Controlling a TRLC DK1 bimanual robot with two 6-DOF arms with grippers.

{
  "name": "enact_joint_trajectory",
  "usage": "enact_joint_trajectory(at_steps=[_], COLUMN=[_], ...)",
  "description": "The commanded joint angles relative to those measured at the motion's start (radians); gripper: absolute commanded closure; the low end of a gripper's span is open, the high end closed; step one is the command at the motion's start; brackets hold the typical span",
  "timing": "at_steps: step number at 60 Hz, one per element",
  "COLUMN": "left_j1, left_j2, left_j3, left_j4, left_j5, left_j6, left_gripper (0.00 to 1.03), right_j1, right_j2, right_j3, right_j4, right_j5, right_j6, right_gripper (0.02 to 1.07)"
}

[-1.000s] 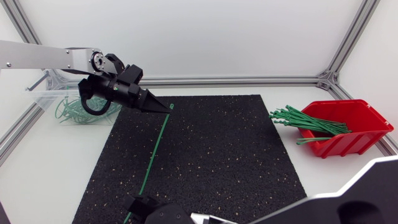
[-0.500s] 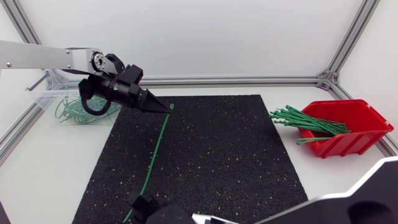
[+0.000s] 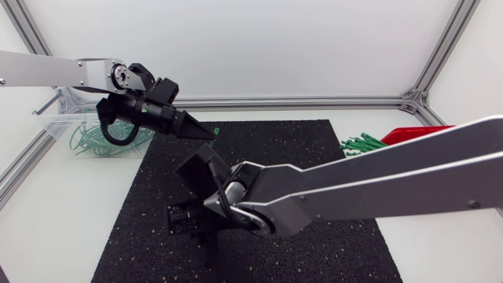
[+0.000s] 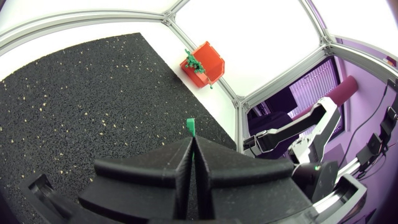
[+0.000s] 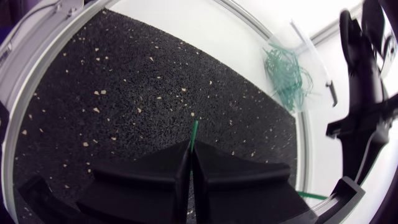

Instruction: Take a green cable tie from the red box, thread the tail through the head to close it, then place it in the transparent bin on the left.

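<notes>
The right gripper (image 5: 189,151), clenched on the green cable tie (image 5: 194,133) by its tail, had swung from the mat's (image 3: 314,157) six o'clock edge toward its centre. The left gripper (image 3: 206,132) stayed clamped on the head at eleven o'clock, so threading looked close.

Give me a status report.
Left gripper shut on tie. Right gripper shut on its other end. Not yet threaded. Nothing in the way.
</notes>
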Motion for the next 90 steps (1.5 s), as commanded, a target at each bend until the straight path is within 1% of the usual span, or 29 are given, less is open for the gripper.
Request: enact_joint_trajectory(at_steps=[1,3,7,11,14,17,22,23,28,30,36,39,42,44,52,57,60,63,65,67,75,80,90], left_j1=[0.006,0.006,0.003,-0.002,-0.007,-0.008,-0.01,-0.013,-0.021,-0.024,-0.03,-0.03,-0.03,-0.03,-0.03,-0.028,-0.028,-0.027,-0.024,-0.021,-0.002,0.012,0.012], left_j2=[-0.044,-0.055,-0.07,-0.081,-0.086,-0.092,-0.103,-0.104,-0.109,-0.109,-0.11,-0.112,-0.116,-0.119,-0.132,-0.135,-0.141,-0.149,-0.152,-0.155,-0.159,-0.159,-0.159], left_j3=[-0.043,-0.055,-0.077,-0.095,-0.103,-0.111,-0.118,-0.121,-0.135,-0.141,-0.152,-0.155,-0.158,-0.161,-0.17,-0.167,-0.164,-0.164,-0.163,-0.161,-0.15,-0.146,-0.144], left_j4=[0.013,0.026,0.05,0.067,0.073,0.081,0.09,0.093,0.108,0.115,0.133,0.139,0.141,0.142,0.153,0.153,0.154,0.157,0.157,0.157,0.159,0.157,0.15], left_j5=[0.003,0.003,0.003,0.003,0.003,0.003,0.003,0.001,-0.001,-0.007,-0.022,-0.028,-0.037,-0.039,-0.053,-0.057,-0.076,-0.086,-0.091,-0.099,-0.116,-0.117,-0.117], left_j6=[0.027,0.027,0.019,0.017,0.017,0.016,0.016,0.016,0.016,0.016,0.016,0.016,0.016,0.016,0.017,0.017,0.022,0.027,0.031,0.033,0.042,0.048,0.054], left_gripper=[1.0,1.0,1.0,1.0,1.0,1.0,1.0,1.0,1.0,1.0,1.0,1.0,1.0,1.0,1.0,1.0,1.0,1.0,1.0,1.0,1.0,1.0,1.0], right_j1=[-0.039,-0.057,-0.08,-0.103,-0.105,-0.102,-0.079,-0.065,-0.005,0.016,0.059,0.072,0.079,0.081,0.081,0.082,0.085,0.09,0.092,0.093,0.092,0.085,0.062], right_j2=[-0.026,-0.028,-0.025,-0.029,-0.034,-0.045,-0.045,-0.048,-0.051,-0.051,-0.038,-0.038,-0.041,-0.048,-0.072,-0.084,-0.1,-0.121,-0.14,-0.155,-0.192,-0.218,-0.267], right_j3=[0.053,0.076,0.111,0.128,0.119,0.085,0.033,-0.001,-0.08,-0.105,-0.133,-0.146,-0.154,-0.159,-0.174,-0.182,-0.191,-0.197,-0.197,-0.197,-0.228,-0.248,-0.3], right_j4=[-0.112,-0.166,-0.257,-0.306,-0.33,-0.301,-0.263,-0.223,-0.128,-0.092,-0.063,-0.052,-0.052,-0.052,-0.052,-0.052,-0.054,-0.057,-0.076,-0.089,-0.088,-0.085,-0.079], right_j5=[-0.096,-0.153,-0.22,-0.297,-0.3,-0.299,-0.243,-0.214,-0.096,-0.065,0.017,0.036,0.06,0.067,0.108,0.132,0.145,0.154,0.155,0.154,0.166,0.166,0.186], right_j6=[0.14,0.168,0.201,0.223,0.22,0.212,0.169,0.155,0.092,0.076,0.017,-0.016,-0.047,-0.067,-0.142,-0.185,-0.214,-0.23,-0.237,-0.239,-0.256,-0.263,-0.277], right_gripper=[1.02,1.02,1.02,1.02,1.02,1.02,1.02,1.02,1.01,1.01,0.84,0.75,0.61,0.55,0.48,0.42,0.37,0.28,0.17,0.12,0.07,0.07,0.07])
